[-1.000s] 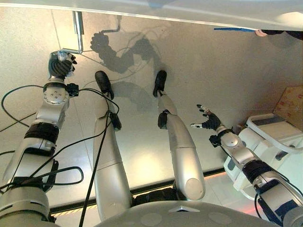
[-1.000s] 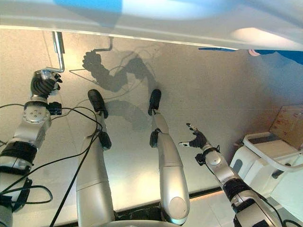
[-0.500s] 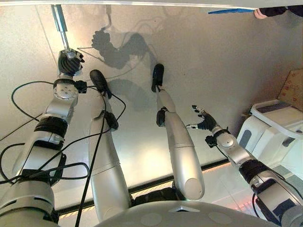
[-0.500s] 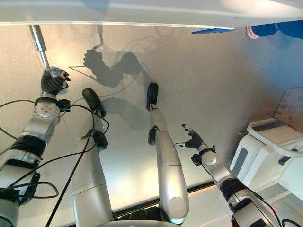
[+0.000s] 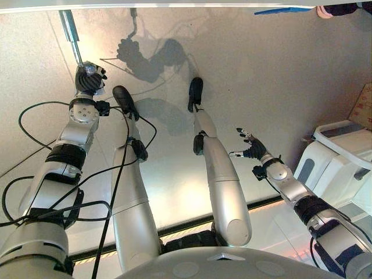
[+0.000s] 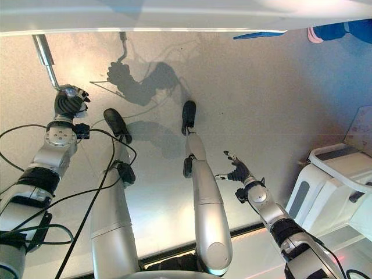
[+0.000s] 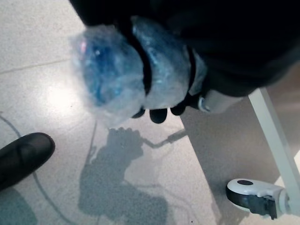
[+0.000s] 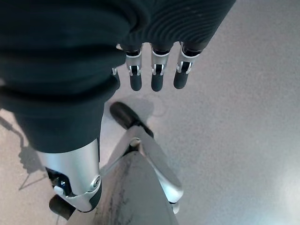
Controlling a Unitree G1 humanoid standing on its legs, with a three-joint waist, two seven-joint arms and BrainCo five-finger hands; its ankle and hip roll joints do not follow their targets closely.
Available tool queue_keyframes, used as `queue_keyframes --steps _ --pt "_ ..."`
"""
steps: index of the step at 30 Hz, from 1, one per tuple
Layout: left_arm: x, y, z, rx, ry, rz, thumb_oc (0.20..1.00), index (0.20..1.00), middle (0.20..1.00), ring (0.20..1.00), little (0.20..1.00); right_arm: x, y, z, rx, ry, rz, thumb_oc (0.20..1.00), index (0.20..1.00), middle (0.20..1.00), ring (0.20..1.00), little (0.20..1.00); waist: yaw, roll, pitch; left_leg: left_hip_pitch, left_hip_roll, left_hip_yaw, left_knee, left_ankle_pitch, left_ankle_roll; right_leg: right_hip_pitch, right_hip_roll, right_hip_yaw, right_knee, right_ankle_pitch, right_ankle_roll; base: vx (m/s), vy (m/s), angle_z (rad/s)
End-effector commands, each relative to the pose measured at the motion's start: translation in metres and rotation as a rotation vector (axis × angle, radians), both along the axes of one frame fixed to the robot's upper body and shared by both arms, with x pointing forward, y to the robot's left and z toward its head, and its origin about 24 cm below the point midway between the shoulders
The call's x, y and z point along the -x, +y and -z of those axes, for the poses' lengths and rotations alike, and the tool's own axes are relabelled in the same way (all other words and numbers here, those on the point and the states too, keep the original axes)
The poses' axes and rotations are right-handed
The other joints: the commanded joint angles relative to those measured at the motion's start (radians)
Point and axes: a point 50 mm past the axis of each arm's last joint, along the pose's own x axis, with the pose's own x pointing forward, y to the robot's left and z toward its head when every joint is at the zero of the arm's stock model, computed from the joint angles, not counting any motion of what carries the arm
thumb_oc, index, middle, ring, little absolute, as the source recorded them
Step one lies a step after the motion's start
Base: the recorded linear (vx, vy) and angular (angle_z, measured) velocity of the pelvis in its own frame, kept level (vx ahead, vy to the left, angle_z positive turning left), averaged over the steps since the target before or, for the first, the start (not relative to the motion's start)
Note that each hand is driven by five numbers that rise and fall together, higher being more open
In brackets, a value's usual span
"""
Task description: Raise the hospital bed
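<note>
While a white machine stands at far right, the left hand clamps the wrapped crank handle. Right hand hangs with fingers spread. Since a second ago, the crank has swung.

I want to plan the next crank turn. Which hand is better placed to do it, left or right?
Left. The left hand is already curled round the crank handle below the bed edge. The right hand hangs open over the floor, far from the crank, holding nothing.
</note>
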Motion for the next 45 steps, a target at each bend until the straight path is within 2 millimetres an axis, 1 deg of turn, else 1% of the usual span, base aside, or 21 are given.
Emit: queue_keyframes --steps 1,15,19,22,23,24,25,26,27,29,30,32,33,34,35,37,39,40,42,43,45 --pt "0.004 0.002 -0.004 -0.056 -0.033 0.004 1.000 1.000 1.000 1.000 1.000 0.008 -0.019 0.002 0.036 0.022 0.038 1.000 1.000 1.000 1.000 1.000 0.028 -0.030 -0.008 0.070 -0.062 -0.022 -0.005 -0.056 -0.021 0.002 -0.022 0.004 0.043 -0.026 0.085 -0.03 -0.062 0.03" --pt "0.010 -0.007 0.022 0.023 0.019 0.029 1.000 1.000 1.000 1.000 1.000 0.014 -0.027 0.007 0.038 0.052 0.074 1.000 1.000 1.000 1.000 1.000 0.054 0.003 -0.008 0.103 -0.059 -0.045 -0.009 -0.021 -0.031 0.005 -0.023 -0.020 0.168 -0.093 0.051 -0.05 -0.069 0.05" --pt "0.025 -0.011 0.068 0.115 0.142 0.031 1.000 1.000 1.000 1.000 1.000 0.018 -0.028 0.016 0.024 0.090 0.107 1.000 1.000 1.000 1.000 1.000 0.068 0.024 -0.008 0.192 -0.054 -0.039 -0.021 -0.013 -0.040 0.085 -0.027 -0.040 0.190 -0.116 0.043 -0.01 -0.078 0.08" --pt "0.045 -0.020 0.116 0.227 0.275 0.020 1.000 1.000 1.000 1.000 1.000 0.022 -0.032 0.026 0.022 0.132 0.154 1.000 1.000 1.000 1.000 1.000 0.083 0.044 -0.008 0.300 -0.060 -0.038 -0.037 -0.011 -0.044 0.188 -0.027 -0.056 0.197 -0.135 0.041 0.02 -0.062 0.09" --pt "0.045 -0.020 0.117 0.228 0.276 0.019 1.000 1.000 1.000 1.000 1.000 0.022 -0.032 0.026 0.023 0.133 0.154 1.000 1.000 1.000 1.000 1.000 0.083 0.044 -0.008 0.303 -0.060 -0.038 -0.039 -0.011 -0.044 0.190 -0.027 -0.056 0.195 -0.135 0.041 0.08 -0.039 0.10" --pt "0.063 -0.030 0.150 0.266 0.386 0.036 1.000 1.000 1.000 1.000 1.000 0.025 -0.036 0.034 0.039 0.171 0.187 1.000 1.000 1.000 1.000 1.000 0.097 0.064 -0.008 0.391 -0.063 -0.039 -0.056 -0.012 -0.047 0.277 -0.025 -0.067 0.196 -0.151 0.039 0.06 -0.020 0.11" --pt "0.063 -0.030 0.150 0.266 0.387 0.035 1.000 1.000 1.000 1.000 1.000 0.025 -0.036 0.034 0.039 0.172 0.187 1.000 1.000 1.000 1.000 1.000 0.097 0.064 -0.008 0.394 -0.063 -0.039 -0.058 -0.012 -0.047 0.279 -0.025 -0.067 0.195 -0.151 0.039 0.07 -0.026 0.13" --pt "0.087 -0.034 0.185 0.294 0.532 0.019 1.000 1.000 1.000 1.000 1.000 0.030 -0.043 0.044 0.066 0.224 0.223 1.000 1.000 1.000 1.000 1.000 0.107 0.078 -0.008 0.485 -0.062 -0.031 -0.092 0.010 -0.042 0.372 -0.024 -0.086 0.176 -0.138 0.031 0.05 -0.024 0.14" --pt "0.099 -0.033 0.201 0.293 0.607 0.000 1.000 1.000 1.000 1.000 1.000 0.034 -0.045 0.051 0.072 0.260 0.241 1.000 1.000 1.000 1.000 1.000 0.110 0.080 -0.008 0.537 -0.059 -0.029 -0.102 0.008 -0.045 0.424 -0.022 -0.089 0.171 -0.143 0.031 0.05 -0.023 0.14" --pt "0.100 -0.033 0.201 0.293 0.608 0.000 1.000 1.000 1.000 1.000 1.000 0.035 -0.045 0.051 0.072 0.261 0.241 1.000 1.000 1.000 1.000 1.000 0.110 0.080 -0.008 0.538 -0.059 -0.028 -0.103 0.008 -0.045 0.425 -0.022 -0.089 0.171 -0.143 0.031 0.13 -0.032 0.13" --pt "0.138 -0.035 0.237 0.303 0.785 -0.021 1.000 1.000 1.000 1.000 1.000 0.056 -0.054 0.071 0.055 0.369 0.325 1.000 1.000 1.000 1.000 1.000 0.126 0.099 -0.034 0.711 -0.056 -0.028 -0.155 0.002 -0.053 0.596 -0.003 -0.094 0.130 -0.154 0.037 0.28 -0.055 0.11" --pt "0.167 -0.036 0.257 0.307 0.906 -0.032 1.000 1.000 1.000 1.000 1.000 0.076 -0.059 0.087 0.030 0.454 0.394 1.000 1.000 1.000 1.000 1.000 0.135 0.117 -0.075 0.797 -0.052 -0.028 -0.193 0.004 -0.060 0.681 0.006 -0.096 0.097 -0.160 0.042 0.26 -0.050 0.07" --pt "0.178 -0.037 0.264 0.312 0.945 -0.032 1.000 1.000 1.000 1.000 1.000 0.085 -0.061 0.093 0.022 0.489 0.418 1.000 1.000 1.000 1.000 1.000 0.142 0.125 -0.096 0.833 -0.050 -0.030 -0.208 0.005 -0.062 0.713 0.008 -0.099 0.084 -0.164 0.043 0.13 -0.025 0.03" --pt "0.178 -0.037 0.264 0.312 0.945 -0.032 1.000 1.000 1.000 1.000 1.000 0.085 -0.061 0.093 0.022 0.489 0.418 1.000 1.000 1.000 1.000 1.000 0.141 0.125 -0.098 0.831 -0.050 -0.031 -0.210 0.007 -0.062 0.713 0.009 -0.100 0.082 -0.162 0.043 0.13 -0.041 -0.01" --pt "0.198 -0.037 0.274 0.306 1.016 -0.034 1.000 1.000 1.000 1.000 1.000 0.098 -0.059 0.101 -0.008 0.530 0.447 1.000 1.000 1.000 1.000 1.000 0.148 0.133 -0.131 0.896 -0.041 -0.029 -0.235 0.008 -0.071 0.779 0.011 -0.104 0.054 -0.167 0.047 0.08 -0.035 0.01" --pt "0.204 -0.038 0.278 0.305 1.039 -0.035 1.000 1.000 1.000 1.000 1.000 0.104 -0.058 0.105 -0.020 0.552 0.459 1.000 1.000 1.000 1.000 1.000 0.151 0.136 -0.152 0.918 -0.039 -0.030 -0.245 0.011 -0.073 0.803 0.012 -0.107 0.041 -0.166 0.049 0.07 -0.023 0.04" --pt "0.223 -0.039 0.286 0.309 1.094 -0.036 1.000 1.000 1.000 1.000 1.000 0.121 -0.053 0.115 -0.036 0.614 0.462 1.000 1.000 1.000 1.000 1.000 0.157 0.144 -0.211 0.991 -0.038 -0.023 -0.287 0.014 -0.075 0.872 0.025 -0.109 -0.005 -0.162 0.055 0.08 -0.007 0.03" --pt "0.224 -0.039 0.286 0.309 1.094 -0.036 1.000 1.000 1.000 1.000 1.000 0.121 -0.053 0.115 -0.036 0.615 0.462 1.000 1.000 1.000 1.000 1.000 0.158 0.143 -0.210 0.994 -0.038 -0.022 -0.288 0.014 -0.075 0.875 0.025 -0.109 -0.007 -0.161 0.055 0.07 -0.007 0.00" --pt "0.235 -0.042 0.290 0.314 1.125 -0.030 1.000 1.000 1.000 1.000 1.000 0.134 -0.049 0.123 -0.057 0.667 0.474 1.000 1.000 1.000 1.000 1.000 0.160 0.144 -0.274 1.055 -0.039 -0.017 -0.331 0.017 -0.078 0.940 0.035 -0.106 -0.062 -0.149 0.063 0.08 0.002 -0.02" --pt "0.235 -0.042 0.290 0.313 1.125 -0.030 1.000 1.000 1.000 1.000 1.000 0.135 -0.049 0.123 -0.057 0.667 0.474 1.000 1.000 1.000 1.000 1.000 0.160 0.144 -0.273 1.057 -0.039 -0.017 -0.333 0.017 -0.078 0.942 0.035 -0.106 -0.064 -0.149 0.063 0.10 0.007 0.00" --pt "0.242 -0.043 0.293 0.316 1.143 -0.030 1.000 1.000 1.000 1.000 1.000 0.145 -0.046 0.129 -0.065 0.706 0.485 1.000 1.000 1.000 1.000 1.000 0.160 0.144 -0.318 1.096 -0.042 -0.011 -0.370 0.019 -0.079 0.977 0.041 -0.107 -0.101 -0.138 0.070 0.09 0.019 0.00"
